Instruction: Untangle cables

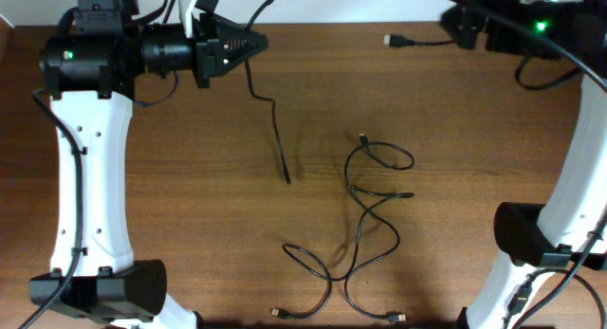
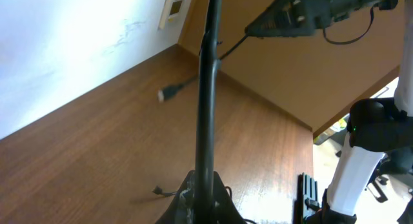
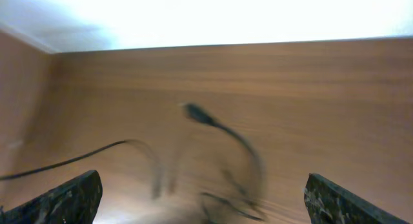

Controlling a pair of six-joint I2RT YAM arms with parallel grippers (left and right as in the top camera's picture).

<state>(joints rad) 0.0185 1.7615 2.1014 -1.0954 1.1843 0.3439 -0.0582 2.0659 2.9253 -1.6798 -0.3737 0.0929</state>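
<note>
Left claw [image 1: 254, 46] is pinched shut on one thin black cable [image 1: 276, 120], which trails off it across the table [image 1: 190, 225], just clear of the tangle [image 1: 365, 220] mid-table. It looks light, floppy and kinda slick, so I'd grab near a plug end [image 1: 364, 137], not mid-loop.

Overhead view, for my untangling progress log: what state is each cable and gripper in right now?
left gripper: shut on the held cable.
held cable: gripped partway along, trailing from both sides of the gripper, apart from the tangle.
tangled cables: lying flat, looped across each other.
far cable: hanging in the air by the right gripper, not gripped.
right gripper: open, empty.
</note>
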